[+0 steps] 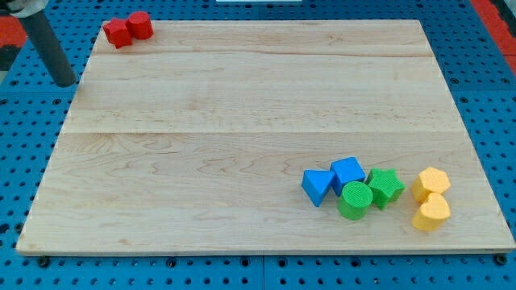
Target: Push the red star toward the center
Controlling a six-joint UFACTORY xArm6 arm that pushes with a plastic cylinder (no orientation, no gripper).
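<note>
My tip (68, 83), the lower end of a straight dark grey rod, sits at the view's far left, just off the left edge of the pale wooden table (242, 105) and over the blue pegboard (24, 161) that surrounds it. The rod leans up and toward the view's top left corner. There is no hand on this arm to spread or pinch; the tip touches no block and holds nothing.

The red star-shaped block (118, 33) lies up and to the right of my tip, near the table's top left corner, a short way off but clearly apart. Touching it on its right side is a red cylinder block (140, 25).

The center of the table lies down and to the right of the star. My tip is below and to the left of the star, so it is not yet on the side needed for the push. In my judgement, the tip would have to get to the star's upper left, the corner side, and press from there. A push from that side may also carry the red cylinder along, since the two touch.

Far off, near the view's bottom right, sits a cluster: a blue triangular block (317, 186), a blue cube-like block (348, 171), a green cylinder (355, 200), a green star-like block (385, 187), and two yellow blocks (431, 197) with rounded many-sided shapes.
</note>
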